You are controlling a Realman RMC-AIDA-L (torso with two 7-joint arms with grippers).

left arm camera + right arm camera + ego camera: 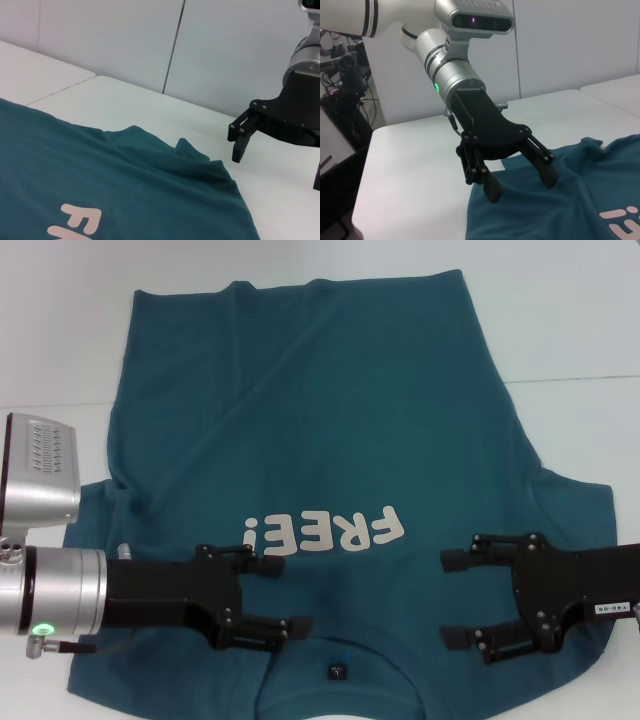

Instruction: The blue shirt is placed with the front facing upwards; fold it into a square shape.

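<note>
We see no fold made yet: the blue shirt (320, 440) lies spread flat, front up, its neck label (337, 671) nearest us and its hem far off, so the whole folding into a square remains, as we judge it. Our left gripper (278, 593) hovers over the shirt beside the collar with its jaws spread, pinching nothing; our right gripper (458, 599) does the same on the other side. Farther on, the "FREE!" lettering (325, 531) reads inverted. Beneath lies a white table (570, 330), seamed in panels, and behind it a plain pale wall (100, 35).
</note>
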